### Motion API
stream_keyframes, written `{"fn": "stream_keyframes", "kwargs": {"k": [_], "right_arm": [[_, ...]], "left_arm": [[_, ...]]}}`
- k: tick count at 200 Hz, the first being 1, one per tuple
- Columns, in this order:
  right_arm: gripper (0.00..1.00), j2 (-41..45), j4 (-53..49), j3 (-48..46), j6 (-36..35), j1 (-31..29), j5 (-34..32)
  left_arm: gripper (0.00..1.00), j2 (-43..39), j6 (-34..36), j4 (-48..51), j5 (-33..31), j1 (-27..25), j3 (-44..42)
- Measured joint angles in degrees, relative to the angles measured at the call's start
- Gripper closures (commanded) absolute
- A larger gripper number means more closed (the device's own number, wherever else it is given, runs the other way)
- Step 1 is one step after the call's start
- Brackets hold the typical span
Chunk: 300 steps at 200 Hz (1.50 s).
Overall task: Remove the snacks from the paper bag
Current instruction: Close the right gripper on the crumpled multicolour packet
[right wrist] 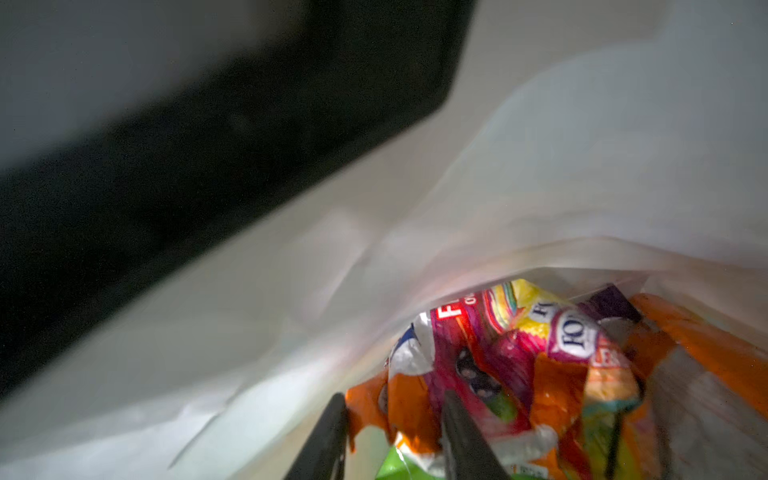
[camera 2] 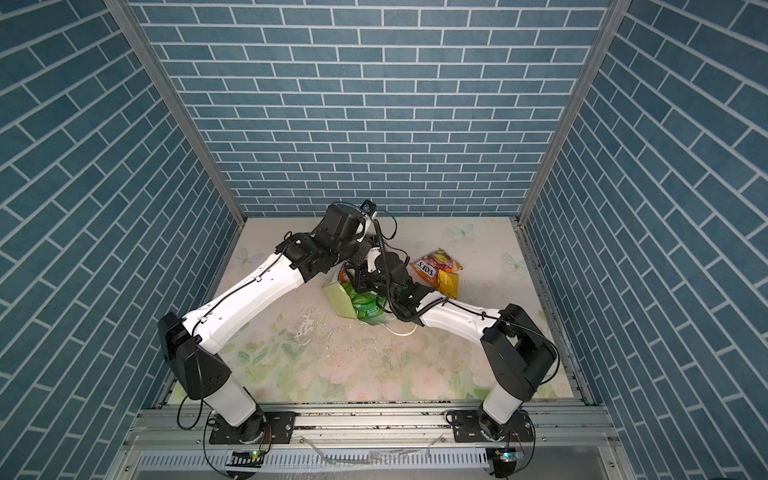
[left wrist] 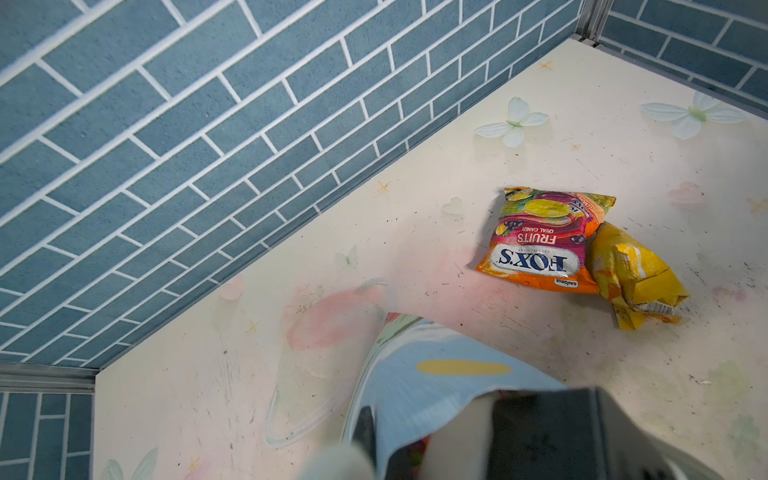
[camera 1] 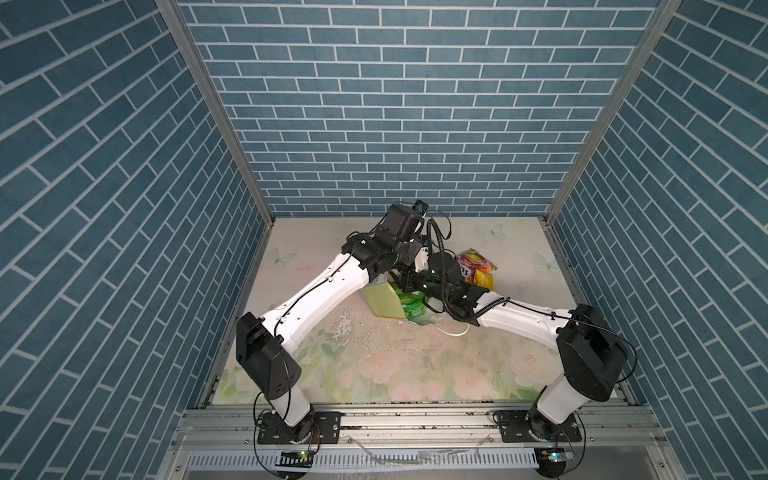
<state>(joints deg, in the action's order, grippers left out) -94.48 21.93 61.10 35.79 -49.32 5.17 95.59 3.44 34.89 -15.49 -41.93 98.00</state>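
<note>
In both top views the paper bag [camera 1: 380, 301] [camera 2: 336, 296] is sitting mid-table [camera 1: 374, 365], turning its pale green narrow side to the camera. A green packet [camera 1: 412, 306] is showing inside its opening. The left arm [camera 1: 324, 286] and right arm [camera 1: 523, 322] are meeting over that opening, and their wrists are hiding the fingertips. Just beyond the bag, toward the right wall, a FOX'S packet [camera 1: 473, 262] is lying on the table, touching a yellow packet [camera 1: 484, 281].

In the left wrist view the left gripper [left wrist: 415, 449] is clamping tight on the bag's top edge, with the sky-blue painted face running up into its blurred fingers. The two loose packets are lying well apart from it.

In the right wrist view the right gripper [right wrist: 392, 401] is reaching deep into the bag's white interior. Its dark fingers [right wrist: 328, 432] are standing partly apart, with the orange edge of a crumpled packet [right wrist: 478, 374] lying between them. Whether they are squeezing it cannot be told. More packets are piling just beyond the fingertips.
</note>
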Motion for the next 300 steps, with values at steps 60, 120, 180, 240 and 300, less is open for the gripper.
{"fn": "stream_keyframes", "kwargs": {"k": [60,120,180,240,300], "right_arm": [[0.84,-0.22,-0.04,0.04,-0.15,0.0,-0.92],[1.0,-0.22,-0.46,0.04,-0.81,0.0,-2.84],[1.0,0.52,-0.87,0.04,-1.7,0.0,-3.87],[1.0,3.28,-3.13,0.02,-2.95,0.0,-4.68],[1.0,5.86,-3.96,-1.03,-3.63,0.0,-5.64]], "left_arm": [[1.0,0.0,0.0,-0.02,0.04,0.0,0.0],[1.0,-0.02,0.0,-0.5,-0.07,0.0,-0.44],[1.0,-0.02,0.0,-0.48,-0.81,-0.02,-0.44],[1.0,0.0,-0.55,0.59,-1.9,-0.09,0.42],[1.0,0.0,-1.49,1.46,-2.51,-0.09,0.68]]}}
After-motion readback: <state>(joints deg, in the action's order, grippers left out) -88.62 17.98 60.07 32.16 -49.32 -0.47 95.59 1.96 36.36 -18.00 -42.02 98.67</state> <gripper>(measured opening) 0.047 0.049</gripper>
